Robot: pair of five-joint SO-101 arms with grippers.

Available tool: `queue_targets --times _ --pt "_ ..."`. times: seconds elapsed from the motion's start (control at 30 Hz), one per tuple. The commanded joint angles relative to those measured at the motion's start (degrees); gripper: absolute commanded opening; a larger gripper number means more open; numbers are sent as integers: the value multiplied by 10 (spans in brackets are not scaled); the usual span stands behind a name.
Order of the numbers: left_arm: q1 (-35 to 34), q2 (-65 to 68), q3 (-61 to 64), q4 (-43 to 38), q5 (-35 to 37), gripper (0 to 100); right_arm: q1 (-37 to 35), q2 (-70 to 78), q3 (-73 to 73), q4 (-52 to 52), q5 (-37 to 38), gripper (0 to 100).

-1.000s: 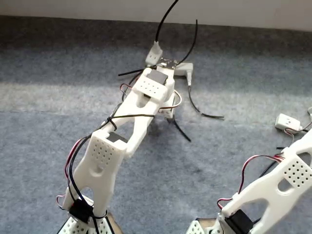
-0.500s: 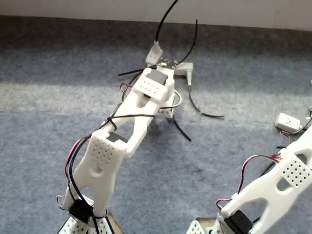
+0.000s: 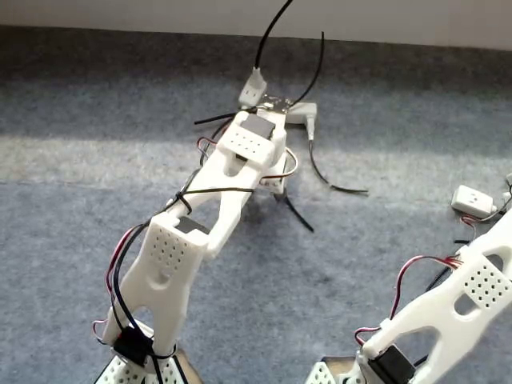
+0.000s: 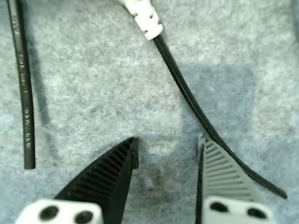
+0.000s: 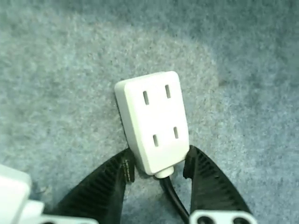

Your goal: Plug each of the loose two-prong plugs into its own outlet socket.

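Left claw: spread wide over bare carpet, nothing between its fingers.
Left arm: stretched out to the far middle of the carpet, its wrist right by an outlet block and a plug.
Left outlet block: white, lying on the carpet just past the left wrist, with its black cable running away toward the far edge.
Plug: pale, lying just beside that block, with a thin black cable curling off toward the near side.
Cable: black, leaving a white plug end and passing close by the grey finger of the left claw.
Loose cable: black, straight, well off to the other side of the claw.
Right claw: part shut, one finger at each side of the cord end of the outlet block.
Outlet block: white, flat on the carpet, two pairs of slots facing up, both pairs empty.
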Motion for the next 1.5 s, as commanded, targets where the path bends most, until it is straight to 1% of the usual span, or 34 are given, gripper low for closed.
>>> queue_targets --times 0.0,0.17,0.43,0.57,0.73,0.8,0.83,0.9,0.93,1.03,1.2,1.27,1.37,1.47 --pt "-2 0 -12 -16 3 210 8 0 -12 -7 7 126" --pt "-2 0 -12 -16 3 210 1 -36 -87 87 4 126" --pt "-2 0 -13 -16 3 210 -51 -110 -289 281 -6 126" --pt "-3 0 -13 -16 3 210 -76 -155 -355 329 -65 126" --pt "-17 0 -15 -16 4 210 -109 -233 -360 416 -135 126" --pt "-22 -1 -15 -17 5 210 -126 -255 -360 474 -184 126" --pt "-24 -1 -15 -17 5 210 -131 -264 -356 479 -221 126" --pt "-25 -3 -15 -16 5 210 -131 -284 -324 476 -308 126" --pt "-29 -4 -15 -16 4 210 -132 -295 -303 476 -339 126" --pt "-43 -5 -16 -16 5 210 -150 -332 -197 476 -398 126" --pt "-58 -7 -17 -13 6 210 -204 -421 12 476 -531 126" --pt "-62 -20 -33 25 6 211 -233 -465 87 476 -551 126" --pt "-67 -52 -64 107 3 211 -271 -545 189 476 -568 126" --pt "-87 -86 -71 178 4 211 -307 -620 286 476 -601 126"
